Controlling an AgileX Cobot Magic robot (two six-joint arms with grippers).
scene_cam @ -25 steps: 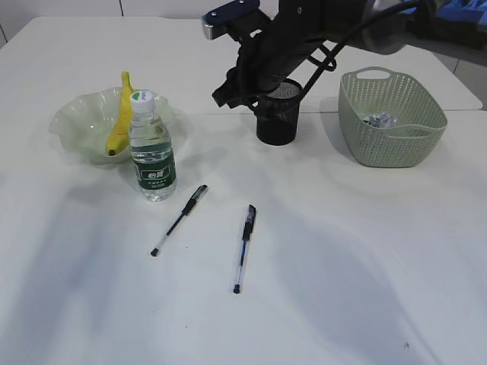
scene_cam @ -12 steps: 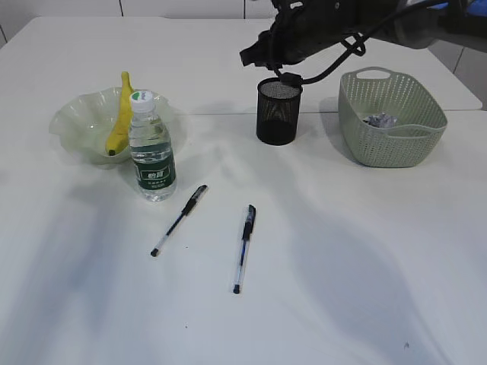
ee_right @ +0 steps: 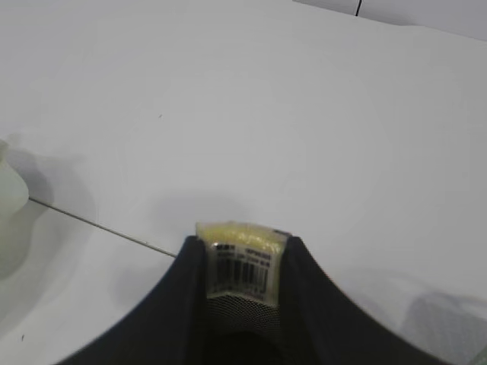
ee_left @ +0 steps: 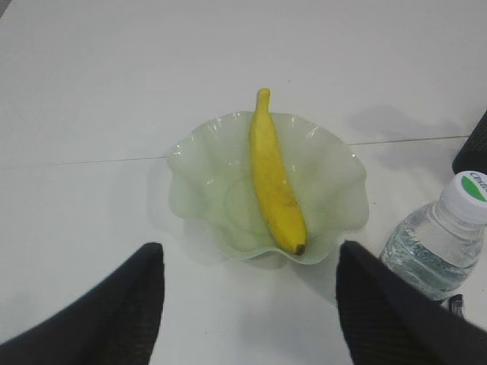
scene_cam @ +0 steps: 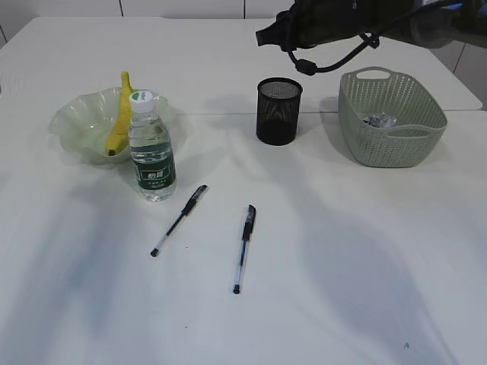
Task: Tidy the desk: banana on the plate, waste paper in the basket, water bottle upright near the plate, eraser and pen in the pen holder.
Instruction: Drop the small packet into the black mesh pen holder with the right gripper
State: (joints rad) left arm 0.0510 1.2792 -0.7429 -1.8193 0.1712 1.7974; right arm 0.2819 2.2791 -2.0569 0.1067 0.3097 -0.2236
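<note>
Banana [scene_cam: 119, 114] lies in plate [scene_cam: 72, 118]; waste paper [scene_cam: 380, 120] in basket [scene_cam: 392, 148].

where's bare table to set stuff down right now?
Bare: the whole front, below the two pens, and the stretch between pen holder and bottle. Crowded: bottle tight against the plate; holder near the basket.

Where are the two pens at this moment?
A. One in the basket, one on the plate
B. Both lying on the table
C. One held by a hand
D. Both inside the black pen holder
B: both pens lie flat on the table, in front of the pen holder.
</note>
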